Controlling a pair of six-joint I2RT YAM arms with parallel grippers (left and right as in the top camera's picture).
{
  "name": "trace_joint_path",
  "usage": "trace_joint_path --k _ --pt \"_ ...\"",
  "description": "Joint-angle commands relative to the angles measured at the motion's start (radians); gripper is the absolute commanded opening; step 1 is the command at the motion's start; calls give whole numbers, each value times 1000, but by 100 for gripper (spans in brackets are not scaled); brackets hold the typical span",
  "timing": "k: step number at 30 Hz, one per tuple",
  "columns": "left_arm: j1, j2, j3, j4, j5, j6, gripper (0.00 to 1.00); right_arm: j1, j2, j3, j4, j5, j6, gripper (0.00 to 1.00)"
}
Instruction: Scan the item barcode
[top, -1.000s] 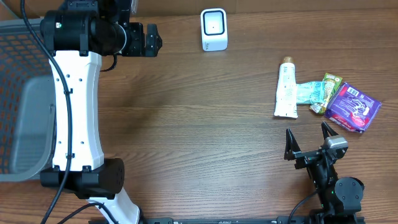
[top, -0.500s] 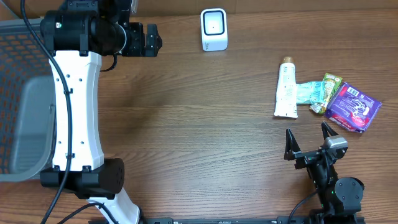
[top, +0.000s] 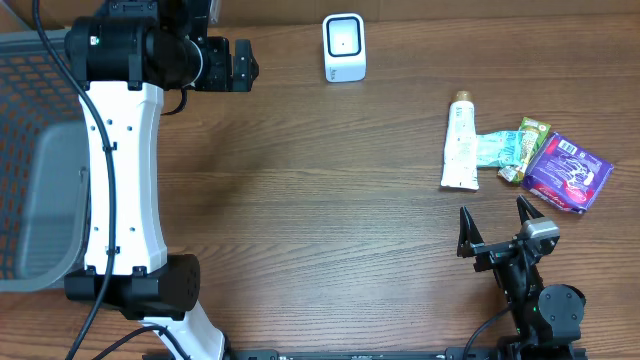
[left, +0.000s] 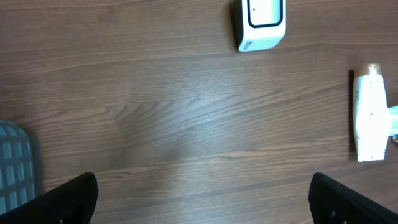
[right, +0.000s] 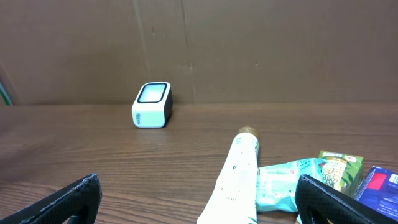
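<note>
A white barcode scanner (top: 344, 47) stands at the table's far edge; the left wrist view (left: 261, 23) and the right wrist view (right: 152, 104) also catch it. The items lie in a cluster at the right: a white tube (top: 460, 142), a mint packet (top: 495, 149), a green packet (top: 527, 145) and a purple pack (top: 568, 172). My right gripper (top: 493, 215) is open near the front edge, just short of the tube (right: 235, 177), holding nothing. My left gripper (top: 250, 66) is open at the far left, level with the scanner, its fingers (left: 68, 199) wide apart above bare wood.
A grey mesh basket (top: 30, 150) stands on the table's left side, its corner showing in the left wrist view (left: 15, 162). A brown cardboard wall (right: 249, 50) rises behind the scanner. The left arm's white column (top: 120, 180) stands over the left part of the table.
</note>
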Motion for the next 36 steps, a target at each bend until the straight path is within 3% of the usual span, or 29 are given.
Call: trace_joint_path --k 1,5,10,16,24,25,30,36 --pt "-6 -34 5 29 -19 1 100 2 -12 -10 5 -5 5 100" --pt "-6 -154 -180 241 39 82 100 2 -12 -10 5 -5 5 100" --pt "-6 -418 -620 627 144 248 100 2 -12 -10 5 -5 5 100" --pt "-6 -784 -1171 981 142 478 100 2 -12 -10 5 -5 5 100" --pt "-5 -1161 -1687 1303 135 526 100 2 -12 -10 5 -5 5 100" --pt "-5 -1250 -1809 1398 135 525 100 2 -12 -10 5 -5 5 100" --pt "-4 -1432 -2044 1543 121 526 100 2 -12 -10 5 -5 5 100" --pt "-4 -1627 -2208 1536 96 542 100 2 -12 -10 5 -5 5 100"
